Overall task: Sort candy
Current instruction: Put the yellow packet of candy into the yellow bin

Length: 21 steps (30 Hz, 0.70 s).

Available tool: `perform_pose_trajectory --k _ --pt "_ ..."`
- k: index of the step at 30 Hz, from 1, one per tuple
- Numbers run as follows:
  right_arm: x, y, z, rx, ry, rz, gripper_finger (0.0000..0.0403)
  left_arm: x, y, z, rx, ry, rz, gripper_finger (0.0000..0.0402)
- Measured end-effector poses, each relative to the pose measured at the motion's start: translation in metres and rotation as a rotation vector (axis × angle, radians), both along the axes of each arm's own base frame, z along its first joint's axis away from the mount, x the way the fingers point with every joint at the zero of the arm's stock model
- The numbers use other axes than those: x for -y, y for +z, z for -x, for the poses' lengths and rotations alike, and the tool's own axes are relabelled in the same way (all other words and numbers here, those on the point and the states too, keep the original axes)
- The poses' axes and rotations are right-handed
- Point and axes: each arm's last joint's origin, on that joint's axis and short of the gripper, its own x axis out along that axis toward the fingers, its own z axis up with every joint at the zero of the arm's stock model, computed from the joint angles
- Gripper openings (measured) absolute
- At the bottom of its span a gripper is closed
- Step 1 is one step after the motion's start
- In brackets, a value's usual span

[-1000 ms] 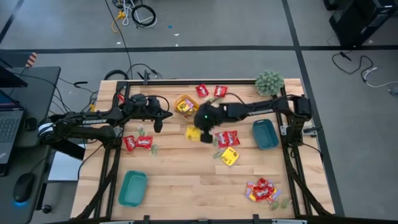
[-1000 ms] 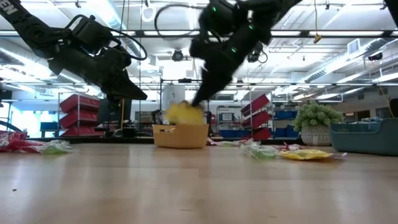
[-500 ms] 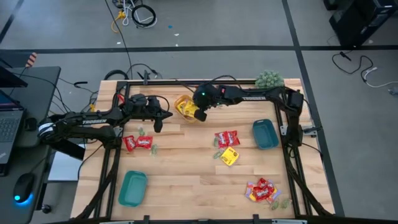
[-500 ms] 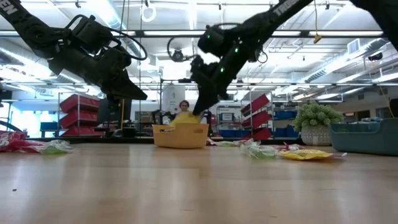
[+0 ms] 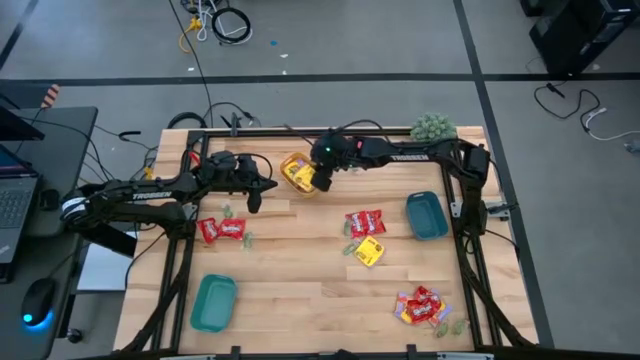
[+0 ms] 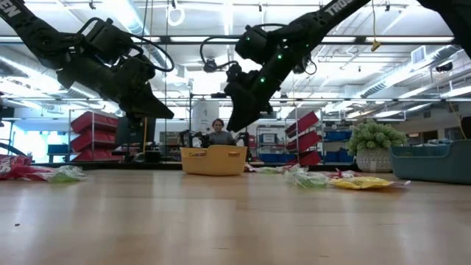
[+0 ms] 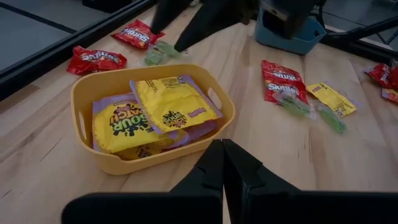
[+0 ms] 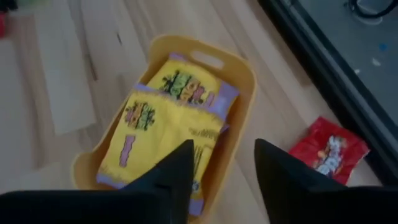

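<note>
Yellow packets lie stacked in the yellow tray, my right gripper hovering just above with jaws apart and empty, my left gripper pinched shut beside the tray. Loose candy, like the red packets mid-table, looks light, crinkly and slippery, so I'd pinch each flat packet across a crimped edge.

Overhead, table-level, two wrists — sharing yellow tray.
</note>
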Motion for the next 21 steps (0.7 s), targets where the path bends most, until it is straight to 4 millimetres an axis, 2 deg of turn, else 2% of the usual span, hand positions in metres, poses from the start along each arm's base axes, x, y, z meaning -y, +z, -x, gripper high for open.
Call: perform_pose_trajectory --k 2,4,10,16,21 --pt "0.000 0.000 -0.001 0.011 0.020 -0.001 0.0167 0.000 0.000 0.000 0.000 0.000 0.000 0.0001" --pt "-0.003 -0.004 -0.006 0.018 0.040 0.006 0.0151 0.000 0.000 0.000 0.000 0.000 0.001 0.0001" --pt "-0.013 -0.030 -0.018 -0.017 0.093 -0.001 0.0018 0.000 0.000 0.000 -0.002 0.009 -0.003 0.0001" --pt "-0.013 -0.055 -0.021 -0.070 0.080 -0.054 0.0013 -0.001 0.000 0.000 -0.005 0.018 -0.007 0.0001" --pt "-0.013 -0.057 -0.022 -0.067 0.084 -0.050 0.0008 -0.001 0.000 0.000 -0.006 0.020 -0.008 0.0001"
